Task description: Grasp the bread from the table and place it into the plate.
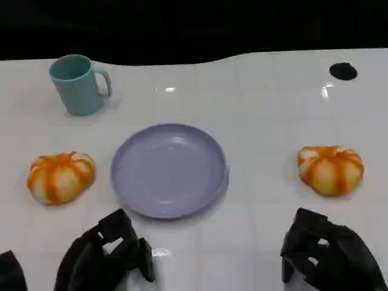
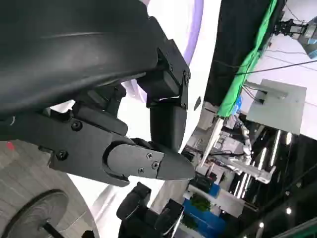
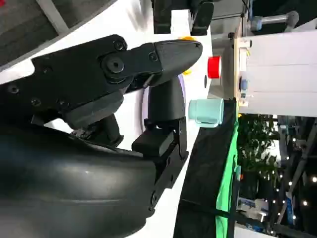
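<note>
1. White table (image 1: 260, 121) spread across the head view, glossy, with a dark round hole (image 1: 343, 71) near its far right corner.
2. Lavender plate (image 1: 169, 170) at the middle of the table, upright and bare inside.
3. Orange-striped bread (image 1: 60, 176) lying just left of the plate, apart from its rim, untouched.
4. Second bread (image 1: 330, 169) of the same look lying well to the right of the plate, also untouched on the table.
5. Teal mug (image 1: 77, 84) standing upright beyond the left bread, handle turned toward the right; seen again in the right wrist view (image 3: 206, 111) past the fingers.
6. Black left hand (image 1: 109, 257) low at the near edge, short of the plate and the left bread, fingers nearly shut, nothing between them; same in the left wrist view (image 2: 124, 144), with the plate's purple rim (image 2: 197, 29) beyond.
7. Black right hand (image 1: 327, 254) low at the near right, nearer than the right bread and clear of it, fingers nearly shut and holding nothing; right wrist view (image 3: 133, 89) agrees.
8. Green cloth (image 3: 229, 173) and a red button (image 3: 213, 67) in the background beyond the table.
</note>
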You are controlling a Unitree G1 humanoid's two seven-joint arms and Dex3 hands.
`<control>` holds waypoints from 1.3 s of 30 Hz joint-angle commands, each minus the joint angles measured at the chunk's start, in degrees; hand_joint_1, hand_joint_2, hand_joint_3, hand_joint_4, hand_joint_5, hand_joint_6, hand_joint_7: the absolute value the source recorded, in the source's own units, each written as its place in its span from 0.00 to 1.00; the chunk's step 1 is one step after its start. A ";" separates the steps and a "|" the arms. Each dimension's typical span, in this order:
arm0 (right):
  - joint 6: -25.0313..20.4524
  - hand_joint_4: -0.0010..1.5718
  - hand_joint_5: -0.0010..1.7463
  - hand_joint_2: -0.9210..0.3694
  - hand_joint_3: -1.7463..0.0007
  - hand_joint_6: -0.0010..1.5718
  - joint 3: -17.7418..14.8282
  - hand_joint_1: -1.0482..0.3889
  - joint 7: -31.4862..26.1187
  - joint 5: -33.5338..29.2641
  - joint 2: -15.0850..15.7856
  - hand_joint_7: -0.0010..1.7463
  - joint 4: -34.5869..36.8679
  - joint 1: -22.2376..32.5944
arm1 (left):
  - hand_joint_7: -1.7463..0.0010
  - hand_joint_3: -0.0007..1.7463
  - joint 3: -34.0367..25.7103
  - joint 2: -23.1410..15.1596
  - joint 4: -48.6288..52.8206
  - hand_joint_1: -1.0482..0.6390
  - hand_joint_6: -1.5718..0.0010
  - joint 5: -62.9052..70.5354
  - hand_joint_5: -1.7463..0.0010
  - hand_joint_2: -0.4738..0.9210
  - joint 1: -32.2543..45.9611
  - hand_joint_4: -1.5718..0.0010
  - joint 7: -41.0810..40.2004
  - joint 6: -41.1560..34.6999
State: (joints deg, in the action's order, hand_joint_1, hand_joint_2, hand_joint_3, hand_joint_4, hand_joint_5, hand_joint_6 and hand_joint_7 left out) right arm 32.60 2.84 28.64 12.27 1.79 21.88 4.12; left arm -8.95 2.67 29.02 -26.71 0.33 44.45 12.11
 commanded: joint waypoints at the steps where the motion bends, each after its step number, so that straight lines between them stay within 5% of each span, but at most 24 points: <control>1: -1.86 0.45 1.00 0.00 0.90 0.40 -0.62 0.28 0.62 1.70 0.44 0.85 -1.82 0.61 | 0.07 0.12 -0.29 -0.79 -0.10 0.23 0.57 -0.01 0.00 1.00 -0.37 0.48 0.37 0.12; 21: -3.32 0.45 1.00 0.00 0.92 0.41 -1.15 0.28 1.60 2.70 0.46 0.83 -2.87 0.78 | 0.06 0.11 -0.12 -0.88 -0.91 0.23 0.57 0.11 0.00 1.00 0.08 0.48 0.29 0.00; 34: 0.72 0.43 0.98 0.00 0.90 0.37 -1.22 0.28 1.45 1.71 0.08 0.81 -1.66 0.54 | 0.07 0.11 -0.31 -1.08 -1.16 0.23 0.57 0.15 0.00 1.00 0.51 0.48 0.29 0.40; 39: 4.62 0.36 0.87 0.00 0.89 0.30 -2.06 0.28 0.92 1.21 0.18 0.71 -0.96 -0.95 | 0.06 0.11 -0.36 -1.04 -1.46 0.23 0.57 -0.08 0.00 1.00 0.50 0.48 0.21 -0.03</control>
State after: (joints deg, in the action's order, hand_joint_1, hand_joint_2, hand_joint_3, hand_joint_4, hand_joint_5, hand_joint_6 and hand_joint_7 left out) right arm 34.32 2.30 30.36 13.54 1.59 20.55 4.41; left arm -8.91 2.63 28.29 -26.76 0.59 44.45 11.92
